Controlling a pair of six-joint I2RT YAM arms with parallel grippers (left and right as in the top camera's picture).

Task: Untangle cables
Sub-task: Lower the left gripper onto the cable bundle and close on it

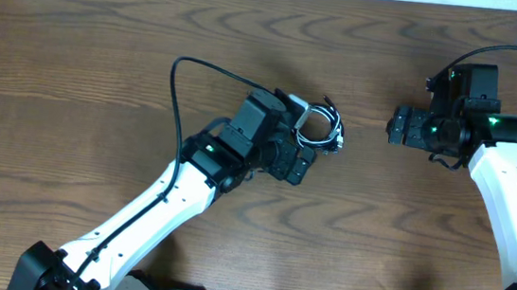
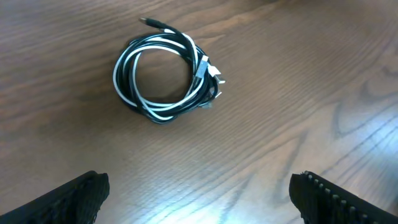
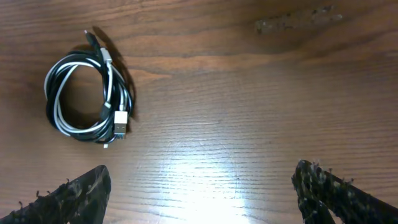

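**One coil between two spread grippers**

Overhead, the cables (image 1: 335, 131) are a small bundle on the wooden table (image 1: 77, 51). They lie just ahead of the left gripper (image 1: 299, 136) and well apart from the right gripper (image 1: 395, 126). The wrist views show what overhead blurs: one flat ring of black and white cords wound together, slightly longer than wide. The right wrist view shows one white USB plug (image 3: 120, 123) at the ring's near edge. One black plug tip (image 3: 93, 37) points away from that camera. Both grippers have their fingers spread wide, clear of the coil.
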